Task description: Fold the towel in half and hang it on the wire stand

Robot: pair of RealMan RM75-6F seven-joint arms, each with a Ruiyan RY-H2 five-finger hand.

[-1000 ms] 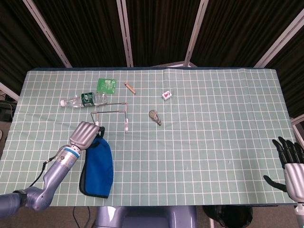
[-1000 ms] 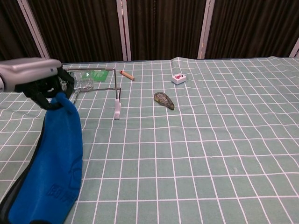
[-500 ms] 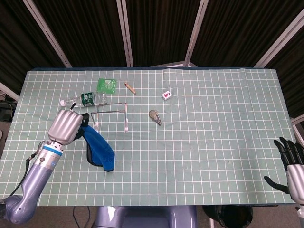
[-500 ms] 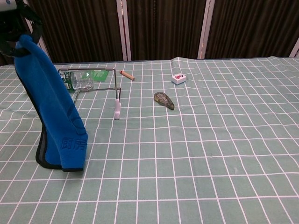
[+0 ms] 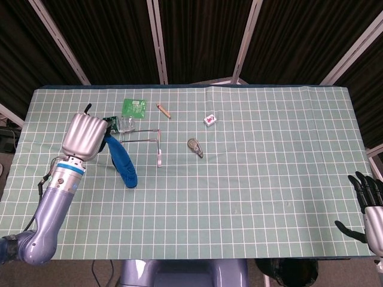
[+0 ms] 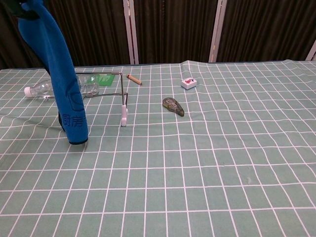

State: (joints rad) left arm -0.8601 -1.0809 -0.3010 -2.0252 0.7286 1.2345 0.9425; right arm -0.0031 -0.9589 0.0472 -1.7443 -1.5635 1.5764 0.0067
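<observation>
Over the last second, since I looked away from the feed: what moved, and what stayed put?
The left hand, holding the blue towel, rose and swung back toward the wire stand; the towel, earlier partly lying on the table, now hangs almost clear of it beside the stand. The right hand stayed put, fingers apart. The stand, bottle and small items did not move.

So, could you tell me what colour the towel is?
Bright blue towel, dark edging; clearest in the chest view.
</observation>
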